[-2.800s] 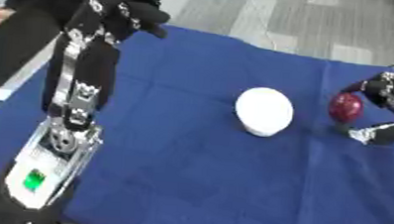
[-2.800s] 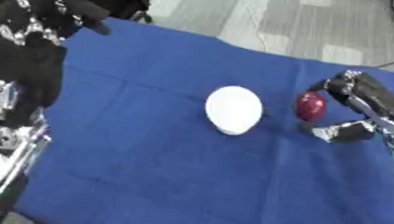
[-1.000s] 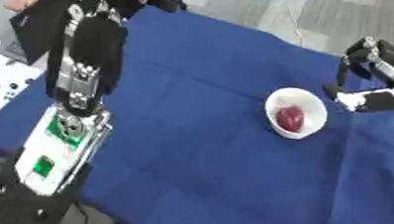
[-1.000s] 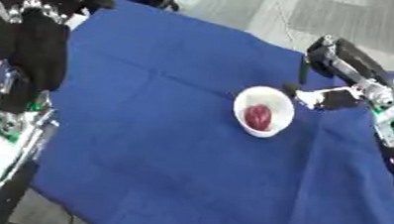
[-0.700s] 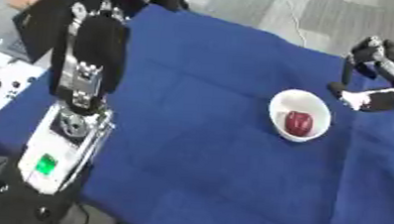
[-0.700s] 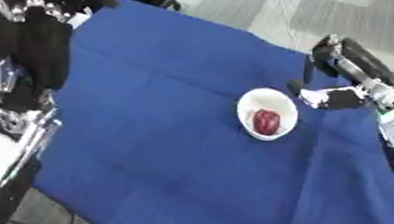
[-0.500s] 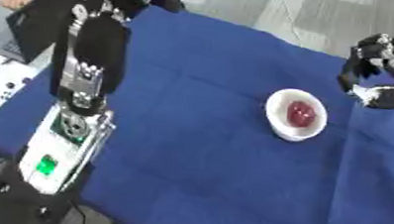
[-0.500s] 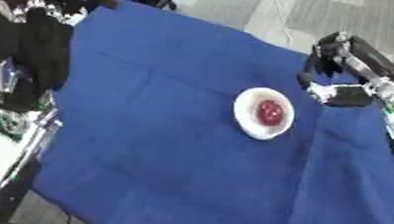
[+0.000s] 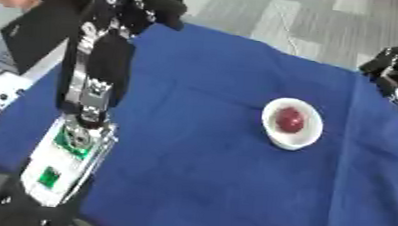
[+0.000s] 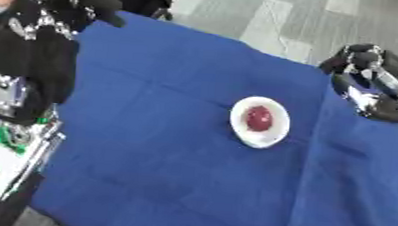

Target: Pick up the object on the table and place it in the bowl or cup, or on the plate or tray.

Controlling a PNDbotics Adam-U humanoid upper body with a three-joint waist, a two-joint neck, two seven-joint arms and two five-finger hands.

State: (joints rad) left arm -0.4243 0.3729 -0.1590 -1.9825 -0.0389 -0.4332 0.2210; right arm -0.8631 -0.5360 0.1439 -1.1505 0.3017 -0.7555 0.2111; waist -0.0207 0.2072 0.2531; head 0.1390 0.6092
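The dark red object [image 10: 258,117] lies inside the white bowl [image 10: 239,128] near the middle of the blue-covered bench [image 9: 192,134]. The right hand [image 10: 356,76], at about two o'clock from the bowl and well apart from it, has its fingers curled around nothing. The left hand [image 9: 149,6] hangs raised at ten o'clock; whether its fingers are spread cannot be told. The placing looks done; a careless sweep of the right arm could knock the bowl.
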